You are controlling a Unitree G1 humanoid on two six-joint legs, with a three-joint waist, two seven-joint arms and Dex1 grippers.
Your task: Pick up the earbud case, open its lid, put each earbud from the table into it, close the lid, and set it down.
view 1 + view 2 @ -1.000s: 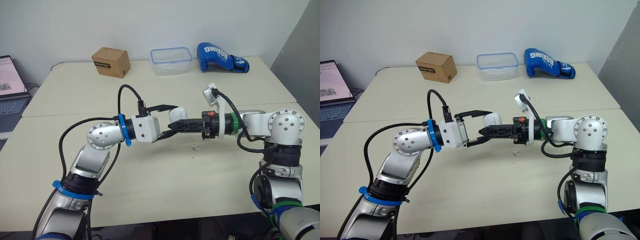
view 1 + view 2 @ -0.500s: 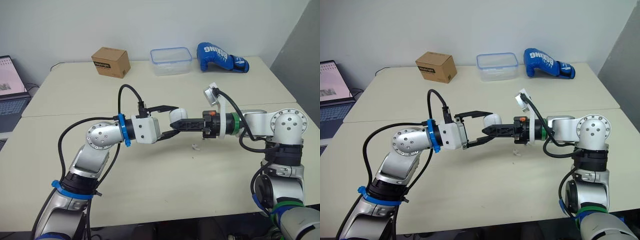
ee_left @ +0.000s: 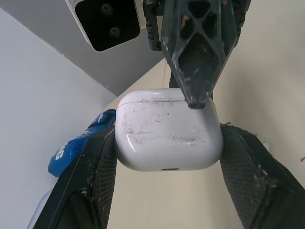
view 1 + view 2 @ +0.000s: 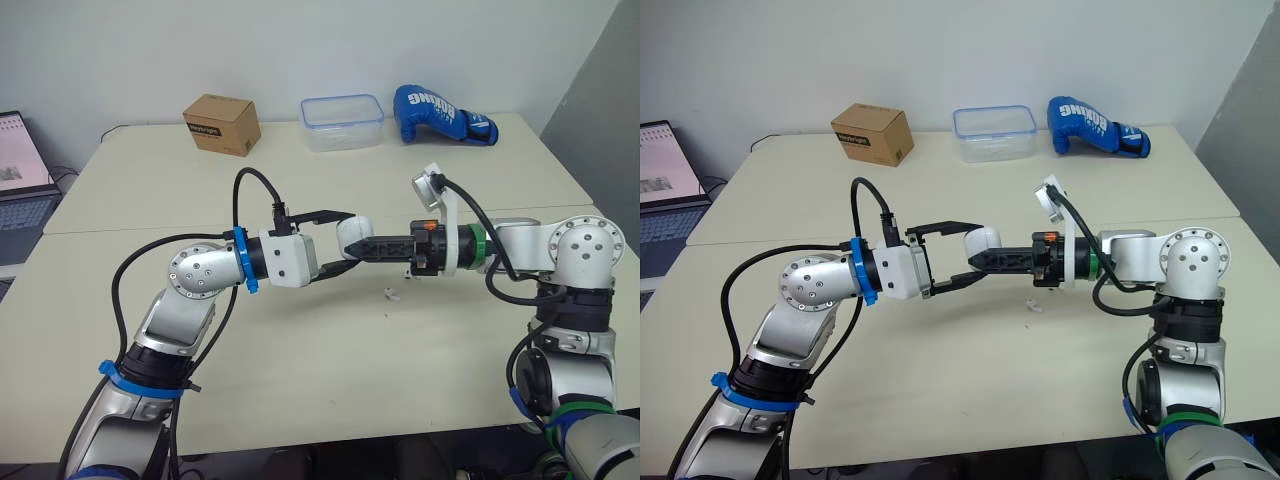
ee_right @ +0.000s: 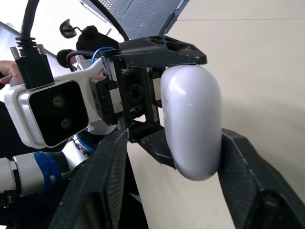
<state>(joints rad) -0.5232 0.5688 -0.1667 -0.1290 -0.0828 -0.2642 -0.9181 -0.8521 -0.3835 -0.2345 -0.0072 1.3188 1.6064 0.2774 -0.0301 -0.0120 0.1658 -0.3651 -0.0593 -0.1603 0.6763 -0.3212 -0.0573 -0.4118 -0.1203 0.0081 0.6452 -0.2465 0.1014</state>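
Observation:
The white earbud case [image 4: 352,231] is held above the table's middle, lid closed, with my left gripper [image 4: 343,241] shut on its two sides [image 3: 169,136]. My right gripper [image 4: 372,247] reaches in from the right and stands open around the case [image 5: 190,119]. One of its fingers [image 5: 240,167] lies against the case, while the other finger [image 5: 107,171] stands apart. In the left wrist view its fingertip [image 3: 195,98] touches the case at the lid seam. Two small white earbuds lie on the table [image 4: 330,350] below the right gripper.
At the table's far side stand a cardboard box [image 4: 222,123], a clear plastic container [image 4: 343,121] and a blue boxing glove [image 4: 442,114]. A laptop [image 4: 20,175] sits at the left edge on a neighbouring surface.
My right gripper has drawn back a little to the right along the case. The left gripper holds the case in the same place.

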